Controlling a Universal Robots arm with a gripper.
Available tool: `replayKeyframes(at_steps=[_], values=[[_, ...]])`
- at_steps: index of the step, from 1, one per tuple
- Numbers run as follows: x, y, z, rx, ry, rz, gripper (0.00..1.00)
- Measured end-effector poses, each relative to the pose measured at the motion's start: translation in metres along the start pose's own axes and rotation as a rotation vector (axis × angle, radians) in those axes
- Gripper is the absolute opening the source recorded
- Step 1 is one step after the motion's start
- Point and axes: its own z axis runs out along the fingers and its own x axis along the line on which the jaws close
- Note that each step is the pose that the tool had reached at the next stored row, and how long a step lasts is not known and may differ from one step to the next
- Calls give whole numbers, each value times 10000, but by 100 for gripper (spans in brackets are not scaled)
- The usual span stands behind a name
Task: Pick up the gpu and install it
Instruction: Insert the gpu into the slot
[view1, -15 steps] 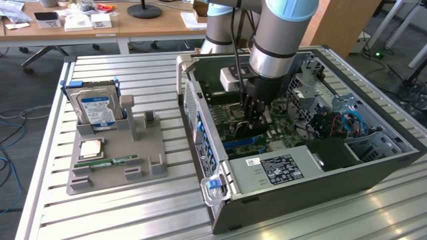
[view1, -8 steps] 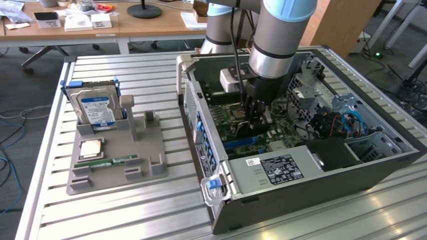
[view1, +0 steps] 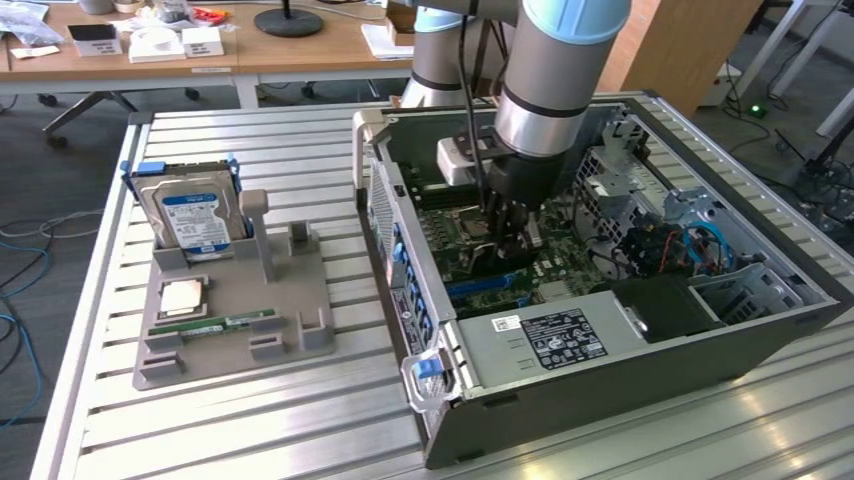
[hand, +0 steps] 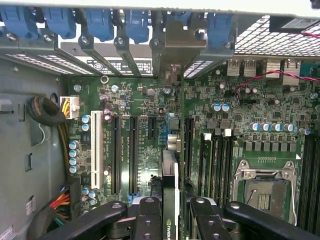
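My gripper (view1: 514, 228) reaches down into the open computer case (view1: 627, 390), over the motherboard (view1: 567, 262). In the wrist view the gripper (hand: 176, 220) is opening around the gpu (hand: 170, 187). The card shows edge-on between the two black fingers (hand: 149, 220), a thin dark and green board. It stands in a motherboard slot beside the two long black slots (hand: 125, 155). Its pale metal end bracket (hand: 173, 47) stands against the case's rear slot openings, among the blue latches (hand: 100, 22).
A grey holder tray (view1: 227, 345) on the slatted table at the exterior view's left carries a silver hard drive (view1: 198, 215), a chip (view1: 183, 293) and a RAM stick (view1: 214, 325). Inside the case are a white slot (hand: 96, 150), the CPU socket (hand: 262, 187) and the power supply (view1: 561, 335).
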Motion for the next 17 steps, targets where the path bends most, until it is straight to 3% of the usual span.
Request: replayKeyframes(at_steps=[17], values=[[1, 4, 35, 1, 17, 0, 27]])
